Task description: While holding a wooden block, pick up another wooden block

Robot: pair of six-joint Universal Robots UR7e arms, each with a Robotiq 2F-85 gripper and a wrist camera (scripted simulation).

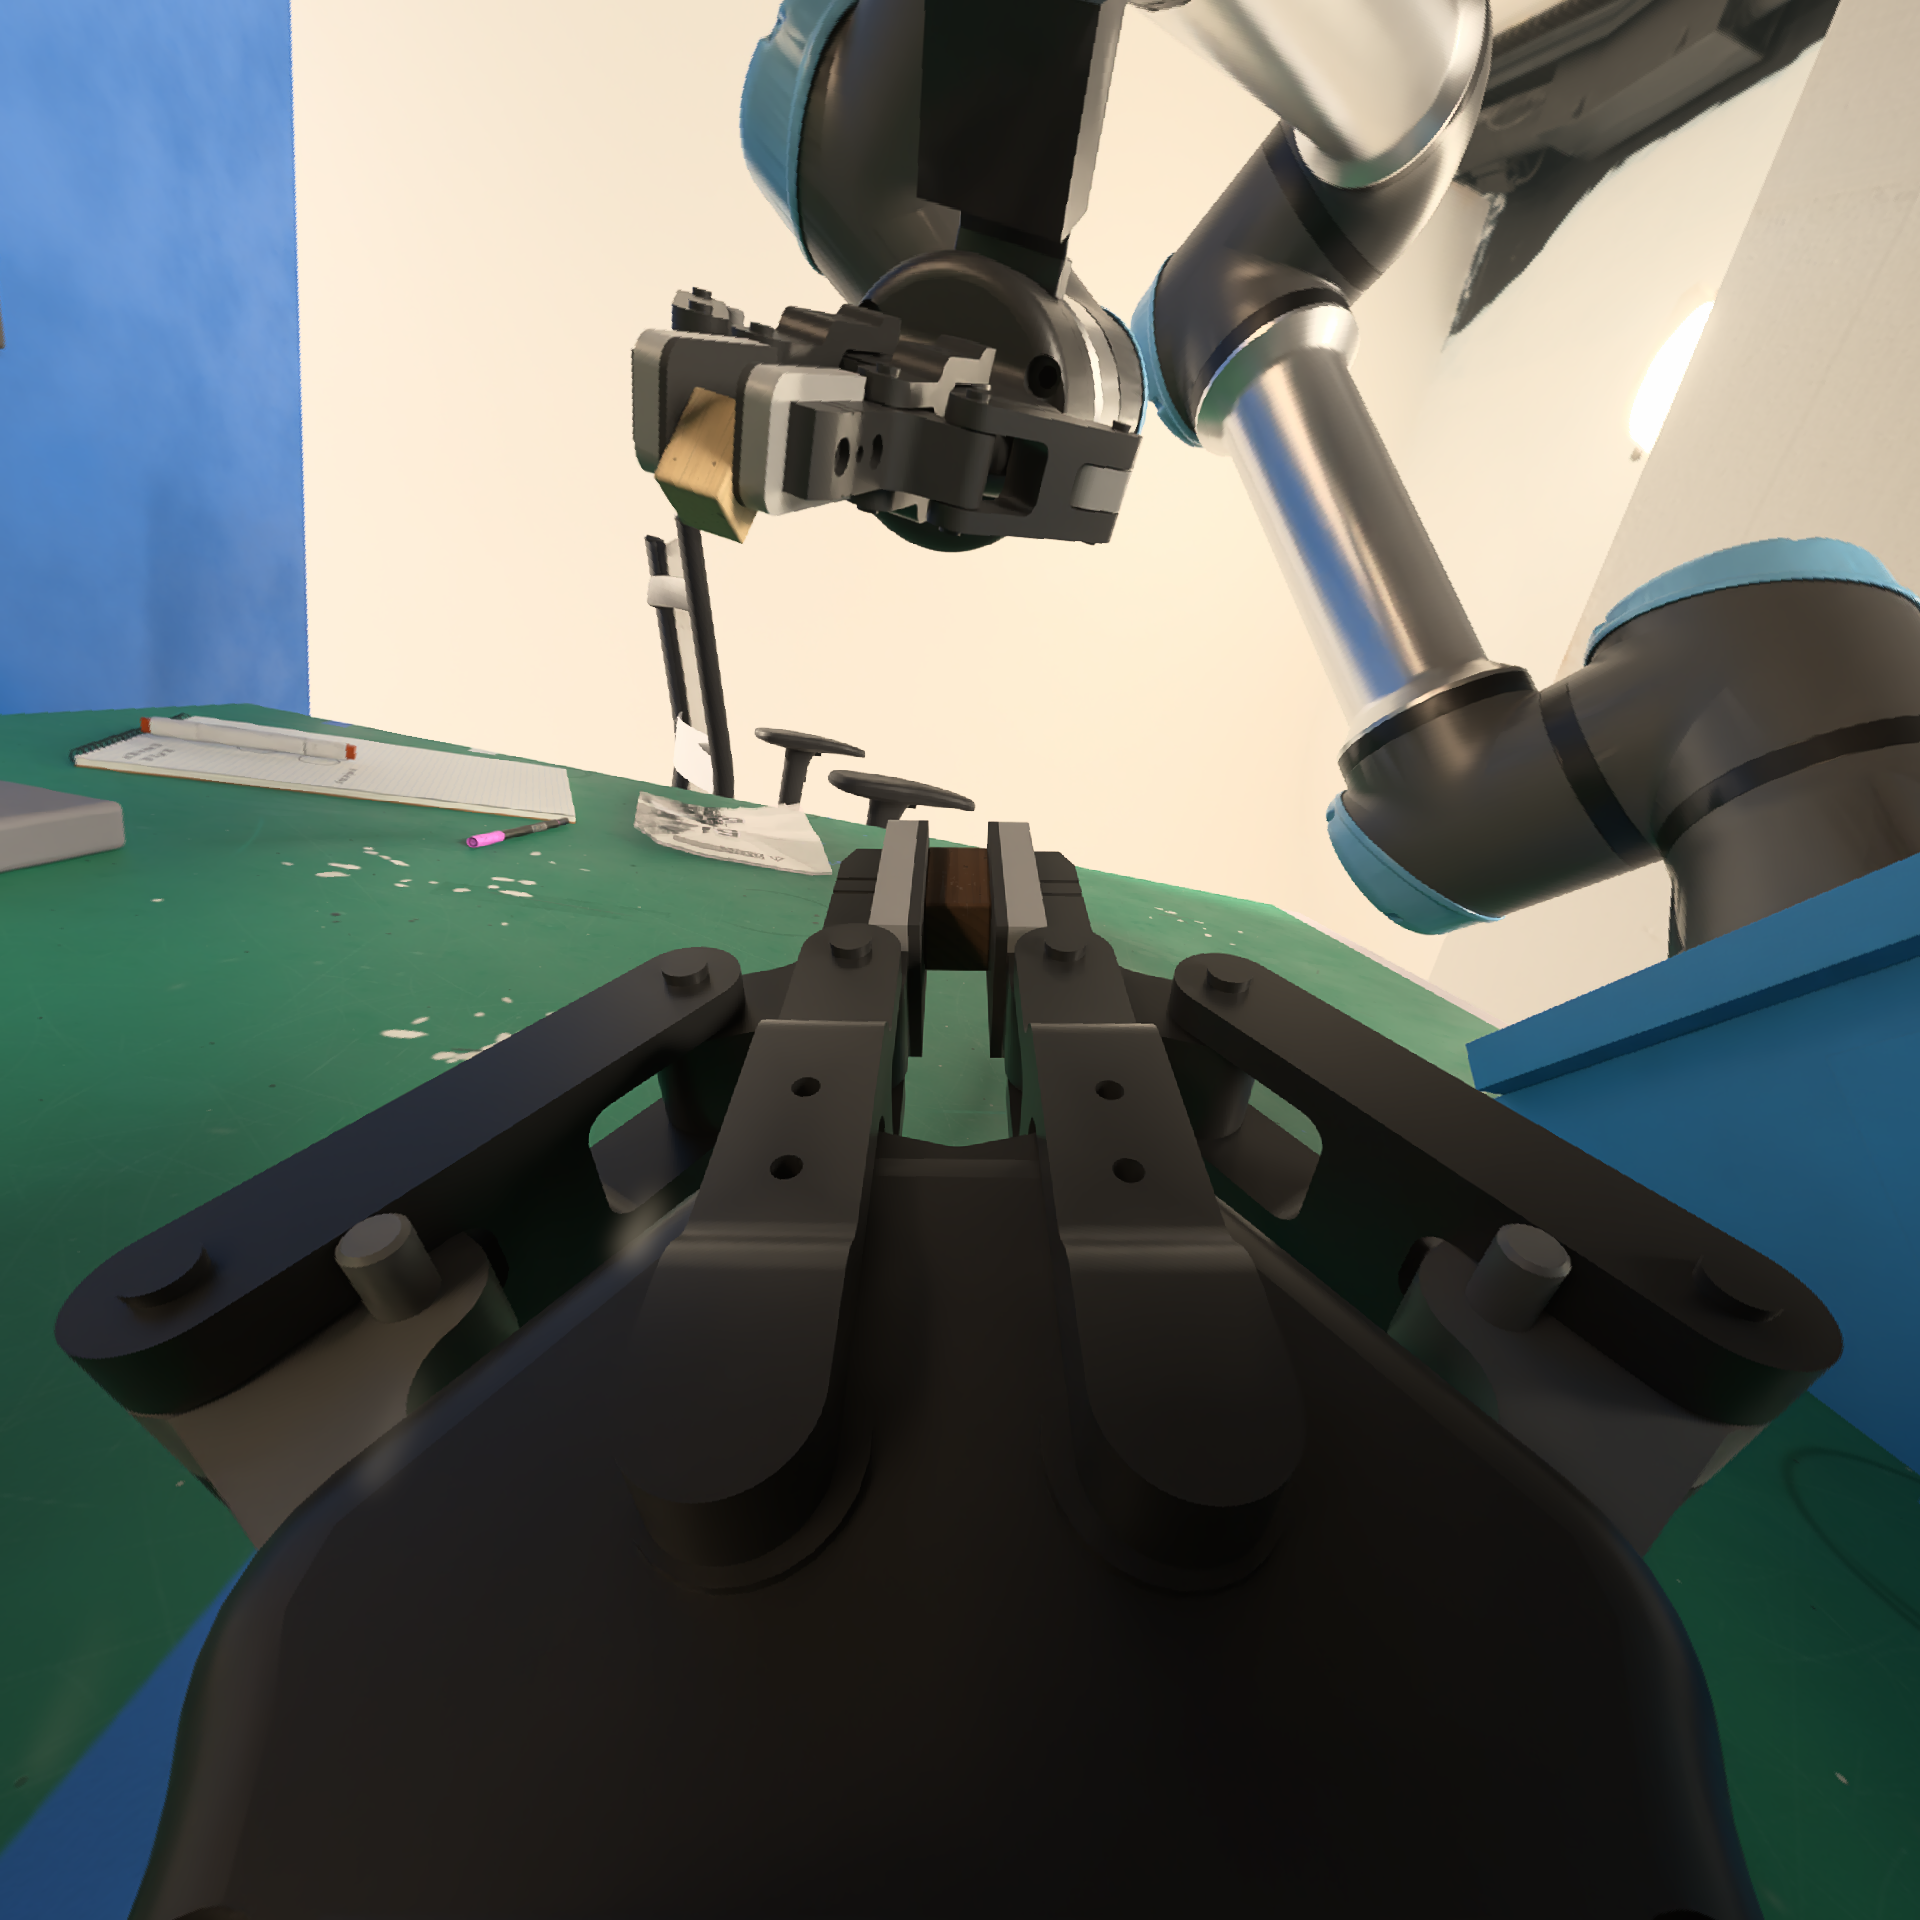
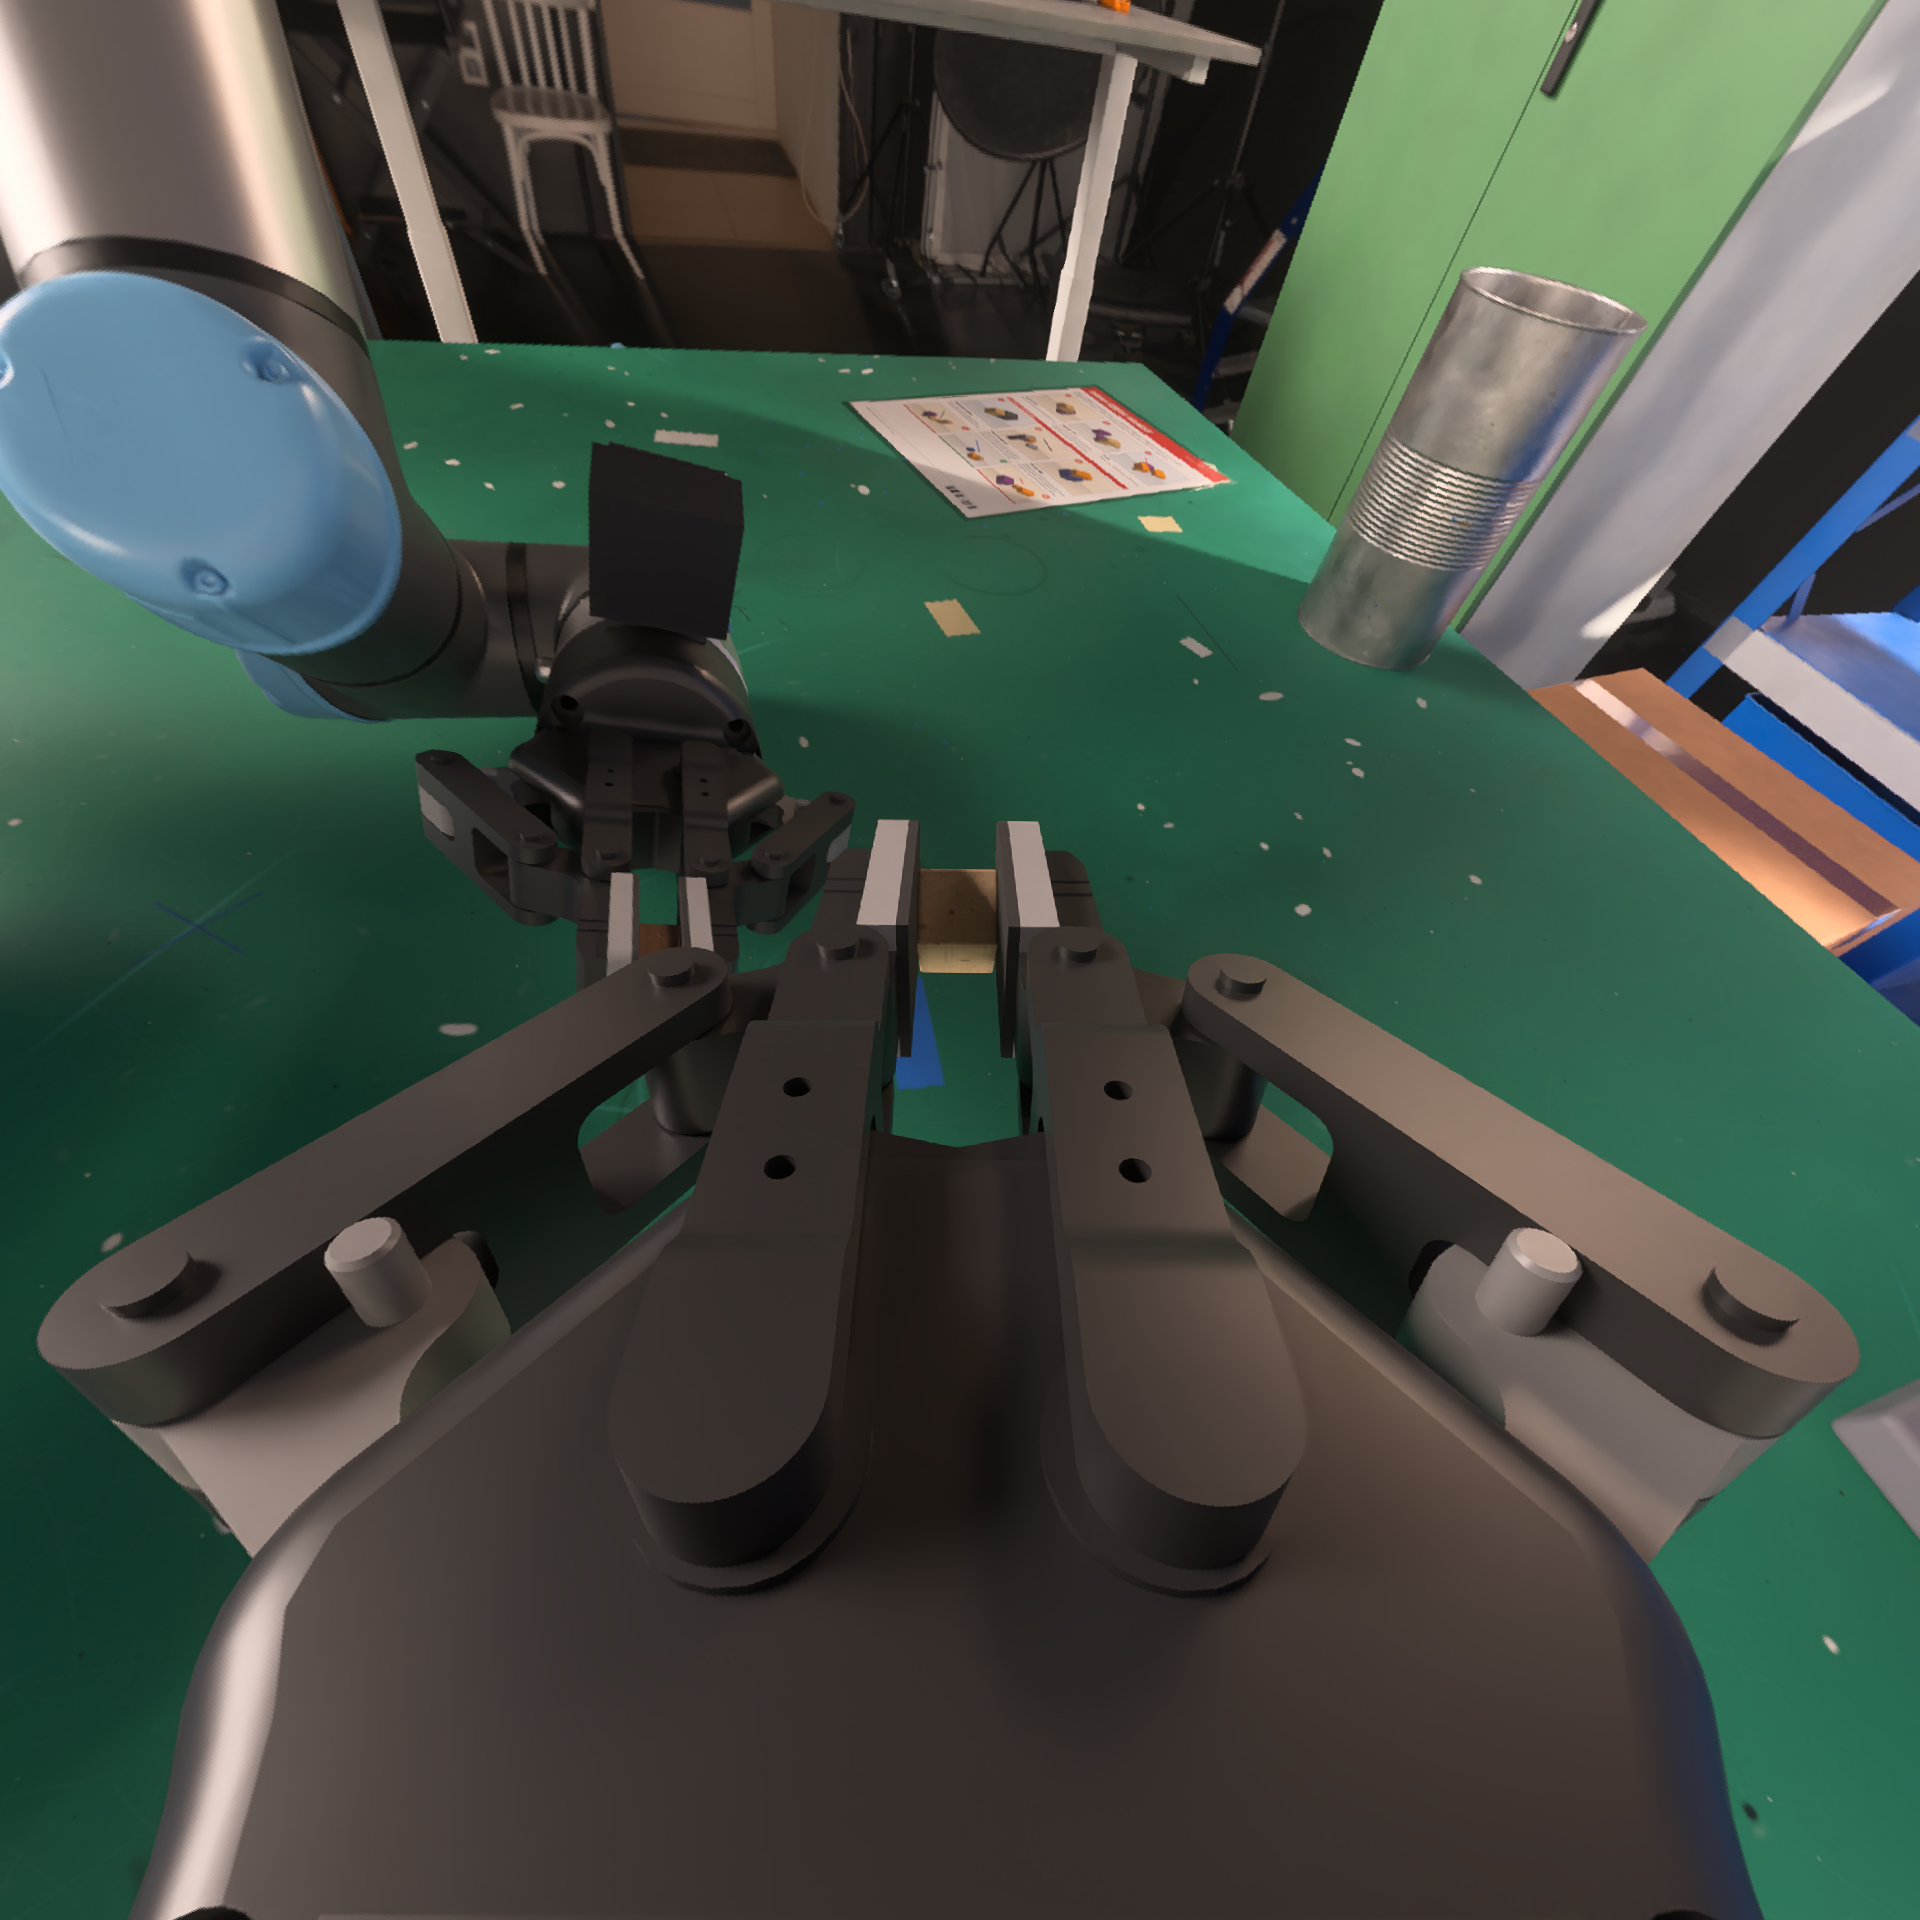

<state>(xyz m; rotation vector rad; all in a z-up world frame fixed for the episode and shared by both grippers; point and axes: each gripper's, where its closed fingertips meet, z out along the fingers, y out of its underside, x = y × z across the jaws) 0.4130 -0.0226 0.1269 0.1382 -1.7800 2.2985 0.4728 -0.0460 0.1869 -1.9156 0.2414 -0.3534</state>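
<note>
In the left wrist view my left gripper (image 1: pixel 957 883) is shut on a dark brown wooden block (image 1: pixel 957 920), low over the green table (image 1: pixel 312 987). The right gripper (image 1: pixel 698 457) hangs above and beyond it, shut on a light wooden block (image 1: pixel 707 468) that sticks out below its fingers. In the right wrist view my right gripper (image 2: pixel 957 883) is shut on the light wooden block (image 2: pixel 956 914), well above the table. The left gripper (image 2: pixel 660 914) shows on the left there, with the dark block (image 2: pixel 658 938) between its fingers.
A notepad with a pen (image 1: pixel 322 774), a pink marker (image 1: pixel 514 833) and a crumpled paper (image 1: pixel 727 831) lie at the far side. A blue box (image 1: pixel 1714 997) stands on the right. A metal can (image 2: pixel 1465 468) and a printed sheet (image 2: pixel 1039 447) sit on the table.
</note>
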